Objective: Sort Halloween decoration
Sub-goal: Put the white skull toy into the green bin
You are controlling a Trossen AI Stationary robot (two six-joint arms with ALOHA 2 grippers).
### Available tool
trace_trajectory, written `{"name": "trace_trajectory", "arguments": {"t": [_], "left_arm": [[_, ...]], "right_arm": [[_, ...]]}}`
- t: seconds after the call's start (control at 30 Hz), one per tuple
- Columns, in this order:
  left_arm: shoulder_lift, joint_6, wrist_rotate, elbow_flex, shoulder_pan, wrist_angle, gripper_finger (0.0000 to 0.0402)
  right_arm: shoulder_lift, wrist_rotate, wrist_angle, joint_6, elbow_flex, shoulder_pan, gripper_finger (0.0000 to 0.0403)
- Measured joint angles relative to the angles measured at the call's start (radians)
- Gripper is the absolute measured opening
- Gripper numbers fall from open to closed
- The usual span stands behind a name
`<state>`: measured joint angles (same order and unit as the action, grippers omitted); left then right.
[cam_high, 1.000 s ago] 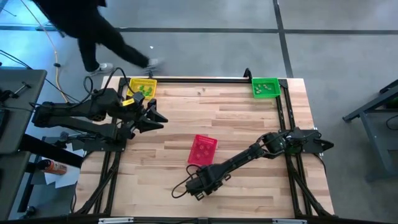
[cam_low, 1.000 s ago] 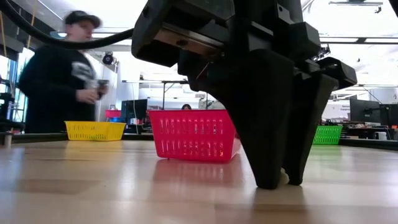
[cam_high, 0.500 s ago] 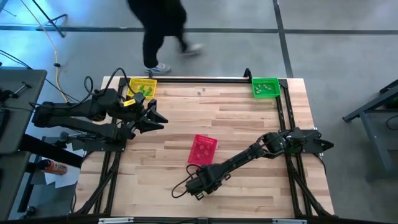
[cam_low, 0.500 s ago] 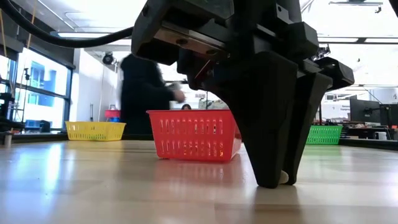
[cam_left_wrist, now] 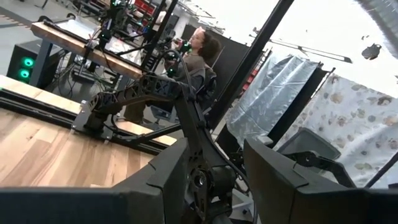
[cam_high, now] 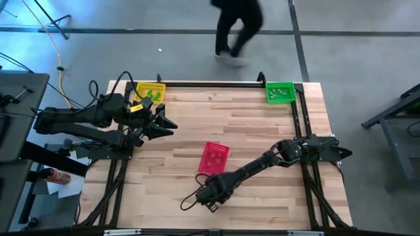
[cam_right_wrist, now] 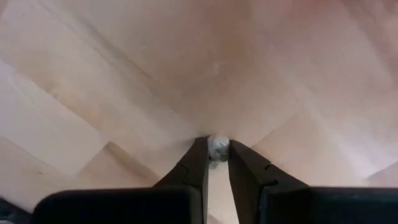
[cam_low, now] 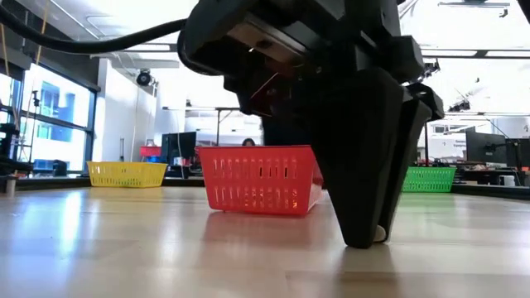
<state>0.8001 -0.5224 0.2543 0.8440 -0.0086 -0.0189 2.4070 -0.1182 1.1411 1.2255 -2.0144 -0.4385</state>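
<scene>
Since a second ago, right gripper (cam_right_wrist: 218, 163) has narrowed its fingers onto a small pale trinket (cam_right_wrist: 218, 147) on the table (cam_high: 262, 124), near the red basket (cam_high: 214, 157). Left gripper (cam_high: 164, 124) hovers open at the far left.

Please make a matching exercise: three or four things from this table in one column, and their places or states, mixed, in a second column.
1. yellow mesh basket
2. green mesh basket
3. red mesh basket
4. right claw

a. far right corner of the wooden table
b. pinching a tiny pale round trinket
c. far left corner
d. middle of the table

Pairs: 1-c, 2-a, 3-d, 4-b
</scene>
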Motion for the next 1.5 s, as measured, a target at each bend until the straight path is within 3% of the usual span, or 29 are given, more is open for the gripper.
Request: {"name": "trace_trajectory", "arguments": {"t": [0.47,0.83,1.07,1.23,1.37,1.5], "left_arm": [[0.000,0.001,0.000,0.000,0.000,0.000,0.0145],[0.000,0.003,-0.041,0.000,0.000,0.000,0.0145],[0.000,0.018,-0.127,0.000,0.001,0.000,0.0145],[0.008,0.019,-0.306,0.000,0.001,-0.003,0.0145],[0.032,0.015,-0.450,0.000,0.001,-0.031,0.0145],[0.082,0.089,-0.455,0.000,0.005,-0.153,0.0145]], "right_arm": [[-0.127,0.100,0.108,-0.226,0.002,0.016,0.0035],[-0.407,0.298,0.060,-0.446,0.000,0.074,0.0035],[-0.603,0.416,-0.057,-0.709,-0.002,0.155,0.0035],[-0.709,0.374,-0.144,-0.922,-0.002,0.236,0.0035],[-0.763,0.268,-0.239,-1.059,-0.002,0.317,0.0035],[-0.783,0.127,-0.345,-1.140,-0.002,0.397,0.0035]]}}
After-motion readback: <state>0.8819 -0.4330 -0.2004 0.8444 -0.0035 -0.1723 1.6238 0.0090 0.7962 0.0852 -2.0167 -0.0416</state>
